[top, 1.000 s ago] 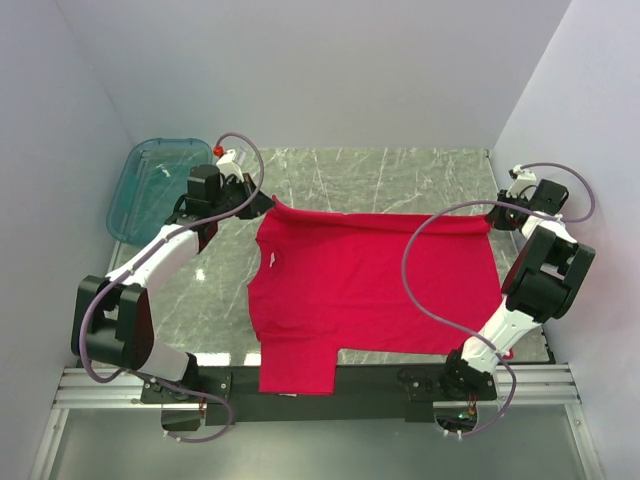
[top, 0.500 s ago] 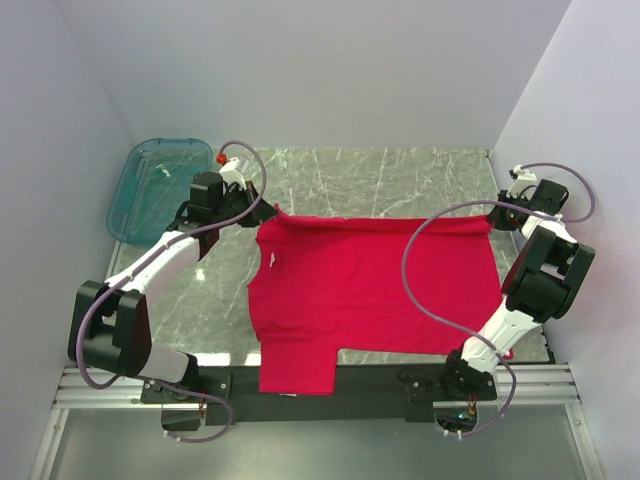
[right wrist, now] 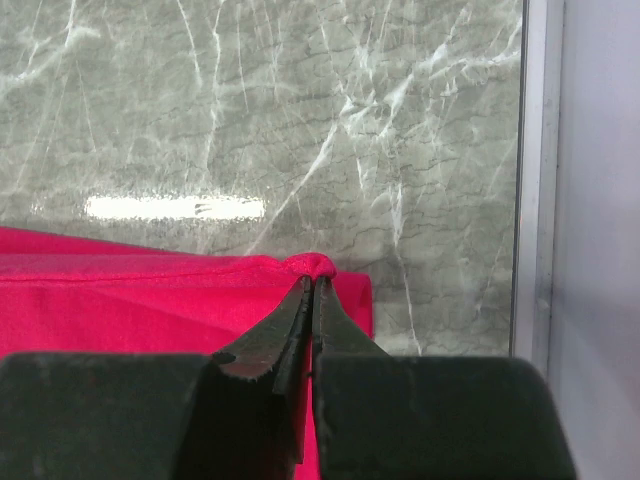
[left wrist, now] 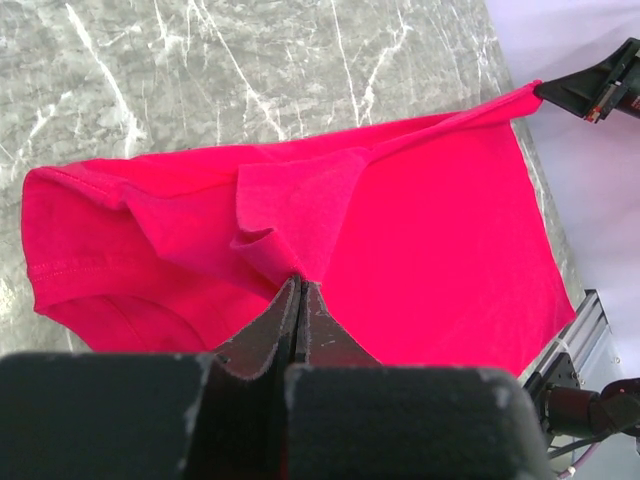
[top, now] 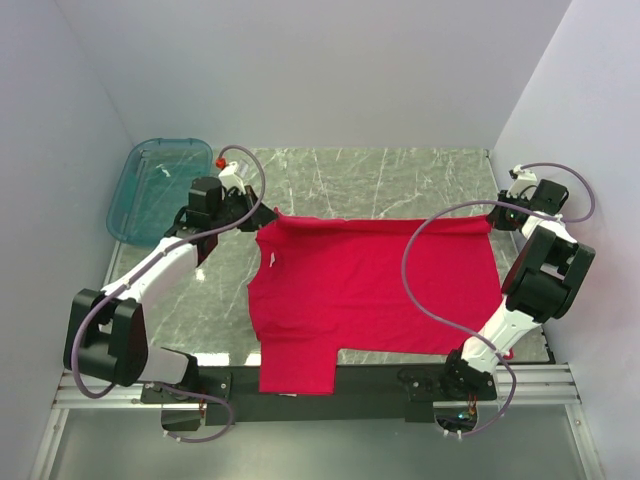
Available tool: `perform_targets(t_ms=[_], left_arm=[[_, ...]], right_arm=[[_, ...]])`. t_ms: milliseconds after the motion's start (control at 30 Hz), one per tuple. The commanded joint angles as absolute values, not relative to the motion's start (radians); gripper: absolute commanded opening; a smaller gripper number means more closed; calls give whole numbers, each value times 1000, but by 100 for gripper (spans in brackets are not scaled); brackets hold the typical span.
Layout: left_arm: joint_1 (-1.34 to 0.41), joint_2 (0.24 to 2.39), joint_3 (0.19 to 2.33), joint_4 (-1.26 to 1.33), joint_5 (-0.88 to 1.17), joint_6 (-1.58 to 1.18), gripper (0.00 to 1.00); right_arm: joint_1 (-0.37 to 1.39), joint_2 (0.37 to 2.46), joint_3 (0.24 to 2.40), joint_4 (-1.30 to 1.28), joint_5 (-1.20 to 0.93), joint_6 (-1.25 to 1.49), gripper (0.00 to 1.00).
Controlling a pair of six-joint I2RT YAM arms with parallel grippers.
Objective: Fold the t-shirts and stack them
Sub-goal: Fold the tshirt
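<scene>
A crimson t-shirt (top: 370, 290) lies spread on the marble table (top: 400, 175), its far edge stretched between my two grippers. My left gripper (top: 264, 216) is shut on the shirt's far left corner; the left wrist view shows its tips (left wrist: 300, 281) pinching a bunched fold of red cloth (left wrist: 430, 220). The right gripper (top: 497, 216) is shut on the far right corner, and in the right wrist view the fabric (right wrist: 150, 300) bulges over its tips (right wrist: 313, 281). One sleeve (top: 297, 370) hangs over the near table edge. A small white label (top: 270, 260) shows at the neck.
A translucent teal tub (top: 155, 185) stands at the far left corner, just behind the left arm. Grey walls close in the table on three sides. The table's right rim (right wrist: 535, 180) runs close beside the right gripper. Bare marble shows behind the shirt.
The left gripper has shifted slightly toward the near side, carrying the shirt's far left corner with it. The right arm has not moved.
</scene>
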State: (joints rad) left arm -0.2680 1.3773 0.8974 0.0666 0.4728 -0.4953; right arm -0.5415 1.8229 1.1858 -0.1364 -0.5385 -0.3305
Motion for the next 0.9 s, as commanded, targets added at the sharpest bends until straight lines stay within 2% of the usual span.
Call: perform_targets(t_ms=[0, 67, 200, 233, 267, 300, 333, 400, 433, 567, 867], left_arm=[[-273, 1330, 879, 112, 469, -505, 0], [-273, 1322, 870, 113, 472, -506, 0], [-275, 1310, 844, 117, 471, -506, 0], [-276, 1305, 839, 117, 471, -505, 0], [-275, 1302, 831, 117, 472, -503, 0], [-275, 1301, 828, 118, 472, -503, 0], [-275, 1299, 825, 120, 474, -505, 0], [-275, 1298, 821, 124, 476, -506, 0], [-276, 1296, 819, 127, 477, -508, 0], [-276, 1298, 822, 130, 479, -509, 0], [-284, 1275, 781, 133, 472, -514, 0]], right_arm=[[-552, 1809, 1212, -114, -525, -342, 4], [-554, 1795, 1190, -117, -531, -360, 7], [-578, 1718, 1103, -91, -535, -414, 23], [-589, 1703, 1060, -63, -514, -420, 24], [-597, 1691, 1043, -49, -499, -422, 29], [-603, 1671, 1028, -38, -494, -428, 46], [-620, 1664, 1011, -32, -491, -429, 50], [-633, 1655, 1005, -35, -498, -436, 69], [-638, 1657, 1014, -60, -506, -439, 75], [-641, 1641, 1022, -98, -551, -462, 81], [-643, 1612, 1014, -132, -670, -469, 81]])
